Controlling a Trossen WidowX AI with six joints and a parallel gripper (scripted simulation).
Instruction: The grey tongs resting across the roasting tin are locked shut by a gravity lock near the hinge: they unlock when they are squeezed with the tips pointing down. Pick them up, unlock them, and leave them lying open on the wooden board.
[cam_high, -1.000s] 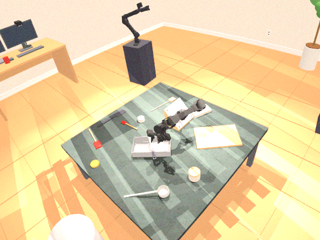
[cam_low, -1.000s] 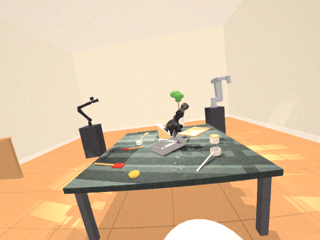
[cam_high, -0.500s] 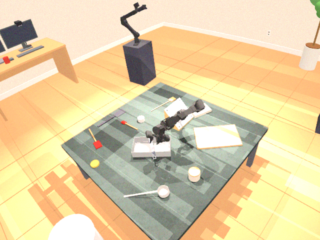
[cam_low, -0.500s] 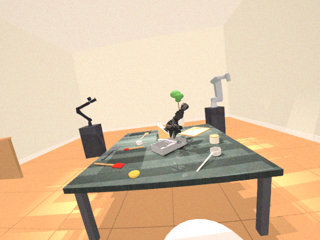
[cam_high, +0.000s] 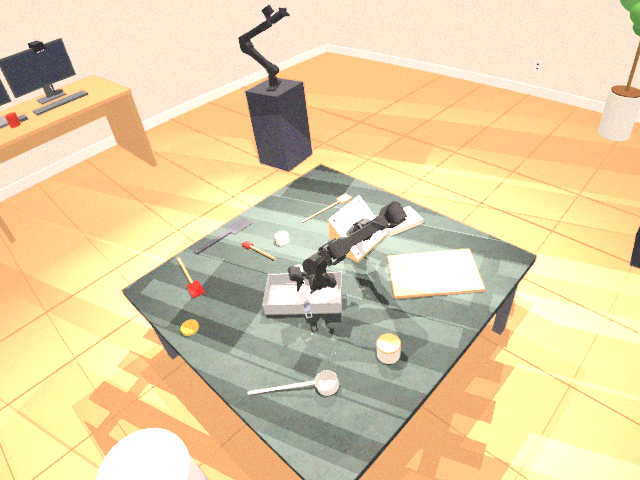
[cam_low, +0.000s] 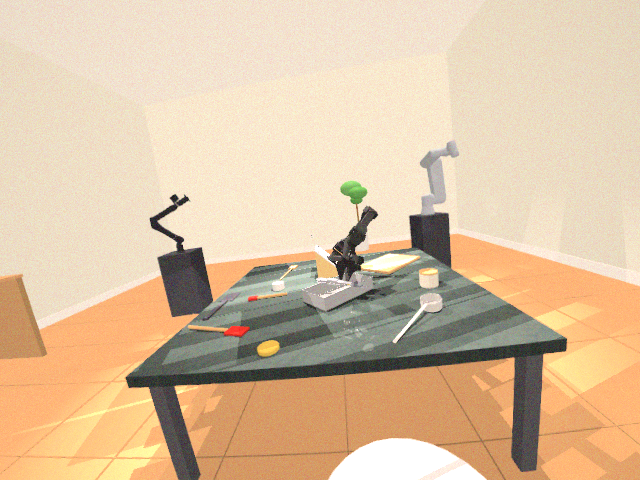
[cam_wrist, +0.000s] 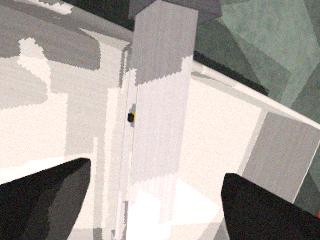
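Note:
The grey tongs (cam_high: 308, 308) (cam_wrist: 162, 100) lie across the roasting tin (cam_high: 279, 309) (cam_low: 338, 300) (cam_wrist: 282, 155), with one end past its near wall in the top view. Their arms look closed together. My gripper (cam_high: 307, 289) (cam_wrist: 157, 176) is open above the tin, with one finger on each side of the tongs in the wrist view. Neither finger visibly touches them. How far the fingertips are above the tongs is hard to tell. The wooden board (cam_high: 435, 272) (cam_low: 390, 262) lies flat, to the right of the tin in the top view.
A lidded jar (cam_high: 388, 349) (cam_low: 428, 278) and a long-handled white ladle (cam_high: 326, 383) (cam_low: 431, 302) stand on the near side in the top view. A slanted block (cam_high: 353, 210) stands behind the arm. A red spatula (cam_high: 195, 289) and a yellow disc (cam_high: 189, 327) lie left of the tin.

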